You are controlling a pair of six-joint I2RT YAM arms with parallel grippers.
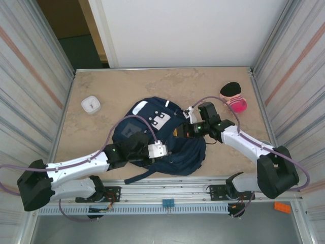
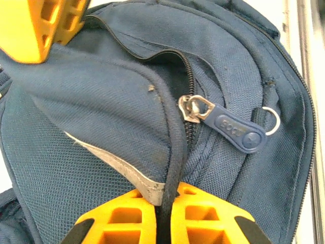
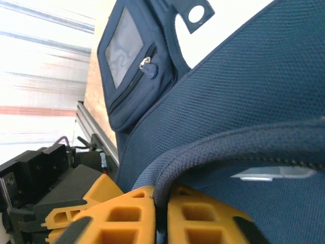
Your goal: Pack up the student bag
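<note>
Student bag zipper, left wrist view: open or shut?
Partly open: a dark gap runs above the slider; the left pincer pinches a flap of the student bag.

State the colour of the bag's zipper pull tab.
Navy blue zipper pull tab, clearest in the left wrist view.

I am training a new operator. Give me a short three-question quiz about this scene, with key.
1. True or false: the left pincer grips the backpack's zipper pull.
2. The right pincer is shut on: A the backpack's piped edge; B a strap buckle; C nothing.
3. What small white thing lies left of the backpack?
Key: 1 false, it pinches a flap edge, the zipper pull hangs free; 2 A; 3 a square clock.
</note>
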